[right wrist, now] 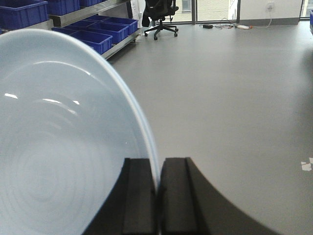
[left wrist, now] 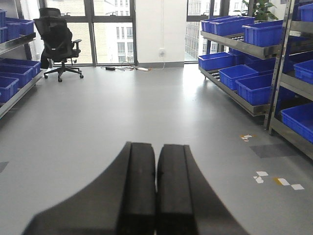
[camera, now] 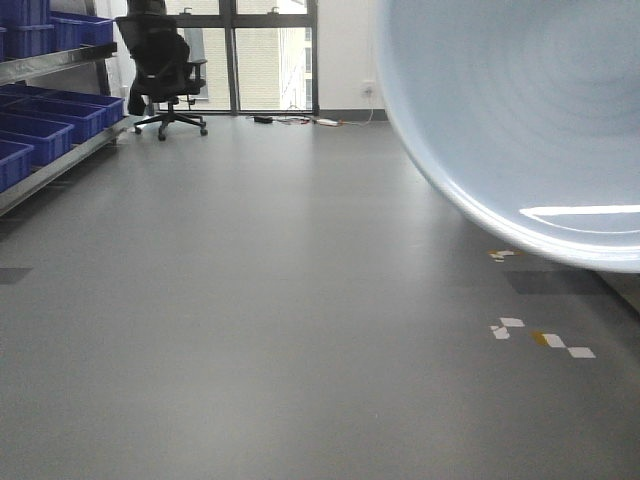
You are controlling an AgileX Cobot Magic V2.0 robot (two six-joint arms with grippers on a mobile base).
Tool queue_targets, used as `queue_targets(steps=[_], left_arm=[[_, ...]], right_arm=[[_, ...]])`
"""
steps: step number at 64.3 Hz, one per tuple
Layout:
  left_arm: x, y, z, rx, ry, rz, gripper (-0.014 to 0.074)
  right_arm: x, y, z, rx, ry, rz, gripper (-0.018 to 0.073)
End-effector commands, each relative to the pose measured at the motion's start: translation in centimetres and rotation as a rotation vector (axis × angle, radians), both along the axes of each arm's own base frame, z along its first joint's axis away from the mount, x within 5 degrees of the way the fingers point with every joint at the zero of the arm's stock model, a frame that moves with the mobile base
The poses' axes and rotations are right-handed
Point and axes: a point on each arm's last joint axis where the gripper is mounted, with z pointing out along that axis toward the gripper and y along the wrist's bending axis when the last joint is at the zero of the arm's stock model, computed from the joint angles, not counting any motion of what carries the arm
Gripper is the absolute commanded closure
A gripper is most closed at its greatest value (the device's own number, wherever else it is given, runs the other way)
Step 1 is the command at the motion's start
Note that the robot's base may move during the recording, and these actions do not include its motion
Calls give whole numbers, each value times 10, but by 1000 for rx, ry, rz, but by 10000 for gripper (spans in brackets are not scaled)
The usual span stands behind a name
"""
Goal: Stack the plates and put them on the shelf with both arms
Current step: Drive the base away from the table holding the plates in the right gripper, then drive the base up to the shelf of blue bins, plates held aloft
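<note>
A pale bluish-white plate (right wrist: 63,142) with faint concentric rings fills the left of the right wrist view, held on edge. My right gripper (right wrist: 157,169) is shut on its rim. The same plate (camera: 520,120) looms large at the top right of the front view, close to the camera. My left gripper (left wrist: 156,154) is shut with nothing between its black fingers, held above the grey floor. Steel shelf levels (left wrist: 234,44) holding blue crates run along the right in the left wrist view.
Blue crates (camera: 50,115) sit on a rack at the left. A black office chair (camera: 160,60) stands by the far windows. Cables (camera: 300,121) lie on the floor under the window. Tape marks (camera: 540,338) dot the grey floor at the right.
</note>
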Motion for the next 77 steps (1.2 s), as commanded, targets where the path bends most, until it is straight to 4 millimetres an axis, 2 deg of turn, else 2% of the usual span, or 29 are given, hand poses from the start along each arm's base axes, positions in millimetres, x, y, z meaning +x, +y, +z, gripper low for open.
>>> queue_targets(steps=[1, 77], left_arm=[[0, 2, 16, -22, -98, 22, 516], [0, 2, 16, -22, -98, 22, 516]], right_arm=[[1, -3, 20, 38, -120, -33, 503], [1, -3, 20, 38, -119, -33, 503]])
